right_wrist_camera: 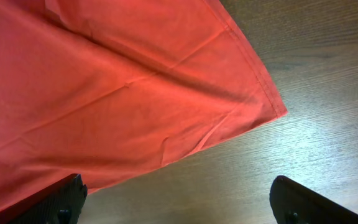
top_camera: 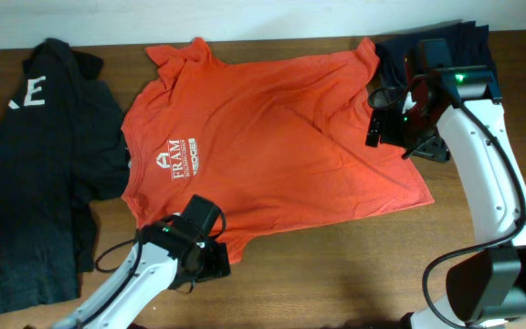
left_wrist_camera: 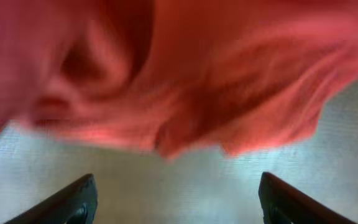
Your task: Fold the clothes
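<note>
On table, orange tee spread out, L claw, R claw both agape, empty.

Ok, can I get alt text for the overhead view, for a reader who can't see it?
An orange-red T-shirt lies spread out, white logo up, on a wooden table. The left gripper is open at its near sleeve, and the right gripper is open at its hem end. A black garment lies beside its collar.

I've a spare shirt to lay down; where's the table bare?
The near strip of table, between the orange T-shirt, left arm and right arm. The black garment crowds the left, dark clothes the far right.
</note>
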{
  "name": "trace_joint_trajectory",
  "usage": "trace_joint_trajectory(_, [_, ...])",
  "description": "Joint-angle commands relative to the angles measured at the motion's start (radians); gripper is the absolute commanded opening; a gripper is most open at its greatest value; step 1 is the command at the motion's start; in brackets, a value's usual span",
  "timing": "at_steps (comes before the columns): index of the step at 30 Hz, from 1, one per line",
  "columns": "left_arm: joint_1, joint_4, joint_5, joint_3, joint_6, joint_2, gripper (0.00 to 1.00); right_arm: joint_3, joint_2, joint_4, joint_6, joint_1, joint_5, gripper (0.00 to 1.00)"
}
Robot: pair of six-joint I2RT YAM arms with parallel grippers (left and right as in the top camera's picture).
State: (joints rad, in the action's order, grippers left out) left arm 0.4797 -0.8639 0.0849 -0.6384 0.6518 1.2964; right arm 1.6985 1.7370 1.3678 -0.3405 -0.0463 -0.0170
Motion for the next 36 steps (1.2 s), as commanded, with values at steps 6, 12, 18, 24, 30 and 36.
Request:
trace_joint_trajectory(6, [0.004,0.169,-0.054,0.005,-0.074,0.151,0.74,-0.006,-0.013,0.005,-0.005,0.003,0.005,0.99])
trace_joint_trajectory(12, [0.004,0.202,-0.037,0.005,-0.072,0.211,0.24,-0.006,-0.013,0.005,-0.005,0.003,0.005,0.99])
trace_joint_trajectory(18, [0.0,0.181,-0.021,-0.016,-0.072,0.22,0.01,-0.006,-0.013,0.005,-0.005,0.003,0.004,0.99])
trace_joint_trajectory(24, [-0.127,-0.024,-0.099,-0.196,-0.073,0.218,0.01,-0.009,-0.013,0.05,-0.005,0.013,0.005,0.99])
trace_joint_trajectory(30, [-0.324,-0.049,-0.122,-0.303,-0.146,0.218,0.01,-0.057,-0.013,0.076,-0.005,0.076,0.039,0.99])
trace_joint_trajectory(36, [-0.444,-0.003,-0.107,-0.312,-0.187,0.218,0.01,-0.189,-0.013,0.057,0.0,0.08,0.077,0.99])
